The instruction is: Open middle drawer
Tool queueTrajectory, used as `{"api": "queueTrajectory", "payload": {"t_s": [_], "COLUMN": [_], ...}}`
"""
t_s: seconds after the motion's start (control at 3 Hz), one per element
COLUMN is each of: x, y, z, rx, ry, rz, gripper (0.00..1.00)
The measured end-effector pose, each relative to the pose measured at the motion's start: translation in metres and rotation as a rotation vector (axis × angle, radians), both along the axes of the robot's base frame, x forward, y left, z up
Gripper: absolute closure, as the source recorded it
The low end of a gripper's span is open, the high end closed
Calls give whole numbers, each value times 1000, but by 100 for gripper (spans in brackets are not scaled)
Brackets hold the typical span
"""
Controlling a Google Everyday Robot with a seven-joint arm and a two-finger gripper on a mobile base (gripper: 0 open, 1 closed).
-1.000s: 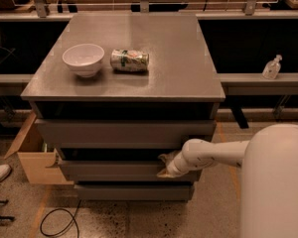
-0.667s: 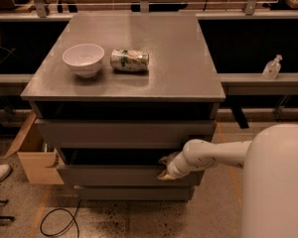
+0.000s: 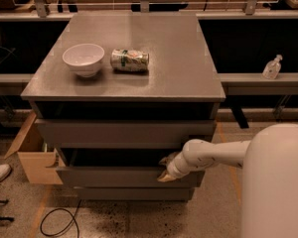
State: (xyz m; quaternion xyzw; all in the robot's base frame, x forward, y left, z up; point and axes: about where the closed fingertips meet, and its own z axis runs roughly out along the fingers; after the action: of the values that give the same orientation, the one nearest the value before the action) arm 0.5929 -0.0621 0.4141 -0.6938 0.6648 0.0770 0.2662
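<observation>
Locate the grey cabinet (image 3: pixel 179 68) at centre, with three stacked fronts. Note the white robot body (image 3: pixel 275 182) at lower right, near the cabinet's right corner. Trace the arm (image 3: pixel 213 155) from that body leftward, roughly level, dipping slightly at the wrist and ending at the cabinet face.

Identify the middle drawer (image 3: pixel 109 176) as the second front, below the taller uppermost front (image 3: pixel 124 132) and above the lowest front (image 3: pixel 134 193). Read it as partly open: set forward of the front above, with a dark gap showing behind its top edge.

Find the gripper (image 3: pixel 165 170) at the right part of that top edge, touching the drawer front and apparently hooked over the lip. Treat its state as undetermined: no telling whether parted or clamped on the lip.

Judge the step in hand as the pull itself, short of full travel. For the next move, draw straight back toward the robot body, level and square to the cabinet face, without losing the lip. Avoid sideways drift, likely to bind a wide drawer pulled off-centre.

Expect no disturbance from a smooth pull to the white bowl (image 3: pixel 83 58) or the can (image 3: pixel 129 60) lying on its side just beside it on the cabinet top.
</observation>
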Motion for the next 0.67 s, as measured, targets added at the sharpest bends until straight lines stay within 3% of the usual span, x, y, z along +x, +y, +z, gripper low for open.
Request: {"api": "queueTrajectory", "payload": {"t_s": [0.33, 0.67], "x": [-21, -21], "y": [-10, -10], "z": [10, 10], "rx": [-13, -13], "ry": [35, 35], "rz": [-24, -24], "gripper": [81, 58]}}
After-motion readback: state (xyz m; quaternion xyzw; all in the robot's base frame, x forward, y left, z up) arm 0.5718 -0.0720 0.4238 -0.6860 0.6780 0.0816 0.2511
